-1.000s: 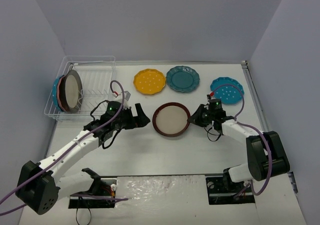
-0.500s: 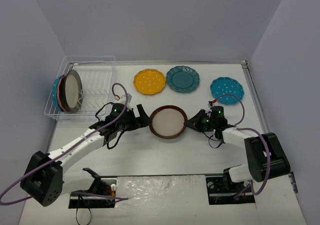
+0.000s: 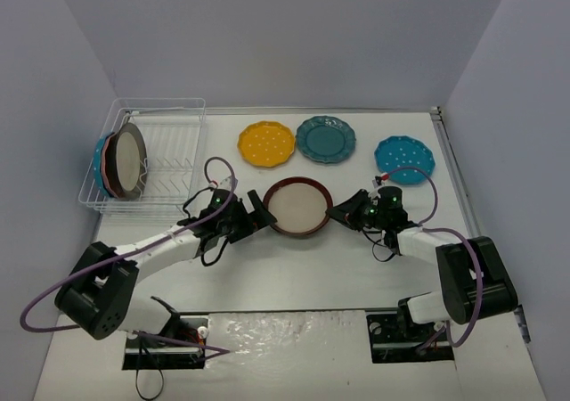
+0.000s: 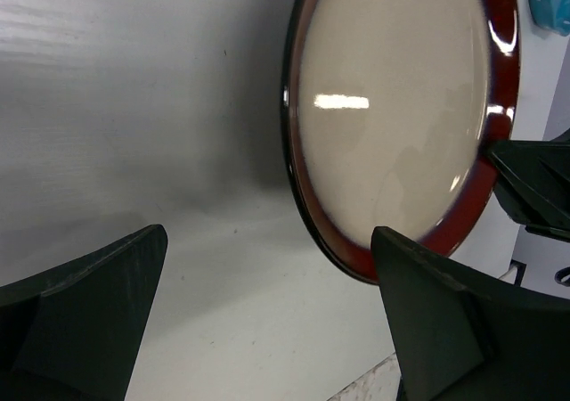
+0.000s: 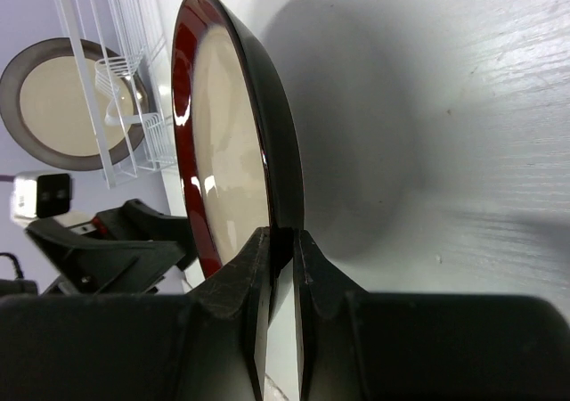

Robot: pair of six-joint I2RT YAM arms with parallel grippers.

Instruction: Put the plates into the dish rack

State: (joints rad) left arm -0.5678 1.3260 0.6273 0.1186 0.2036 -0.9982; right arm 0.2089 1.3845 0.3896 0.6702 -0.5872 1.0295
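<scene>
A dark-red-rimmed plate with a cream centre (image 3: 298, 207) is at the table's middle. My right gripper (image 3: 338, 212) is shut on its right rim; in the right wrist view the fingers pinch the rim (image 5: 283, 249) of the plate (image 5: 223, 125), which casts a shadow on the table. My left gripper (image 3: 256, 210) is open just left of the plate; in the left wrist view (image 4: 267, 316) the plate's near rim shows between the two fingers, nearer the right one. The dish rack (image 3: 169, 165) at the back left holds a dark-rimmed cream plate (image 3: 129, 160), with pink and blue plates behind it.
A yellow plate (image 3: 266, 143), a dark teal plate (image 3: 325, 138) and a bright blue plate (image 3: 404, 159) lie flat along the back of the table. Walls close in left, back and right. The rack's wires (image 5: 111, 71) show in the right wrist view.
</scene>
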